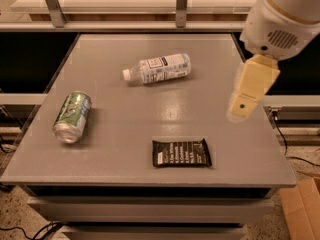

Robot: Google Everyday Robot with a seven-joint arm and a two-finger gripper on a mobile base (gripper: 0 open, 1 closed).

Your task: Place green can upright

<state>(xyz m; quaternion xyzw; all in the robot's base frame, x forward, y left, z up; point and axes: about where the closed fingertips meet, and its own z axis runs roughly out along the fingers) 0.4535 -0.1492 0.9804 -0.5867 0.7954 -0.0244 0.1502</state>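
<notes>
The green can (pixel 73 116) lies sideways on the desk (pixel 125 151), left.
The pincer (pixel 242 104) hangs above the right side, seemingly empty; how far open, I cannot tell.

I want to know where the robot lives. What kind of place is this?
Probably a robot test lab: a grey table holds a green can on its side, a plastic bottle and a snack bar; the robot's tool hangs over its right side.

Nothing is reading legibly: the bottle (pixel 159 68) label and the black wrapper (pixel 181 152) lettering, both left of the pincer (pixel 243 104) hovering over the worktop (pixel 125 119)'s right side, are showing no decipherable words.
</notes>
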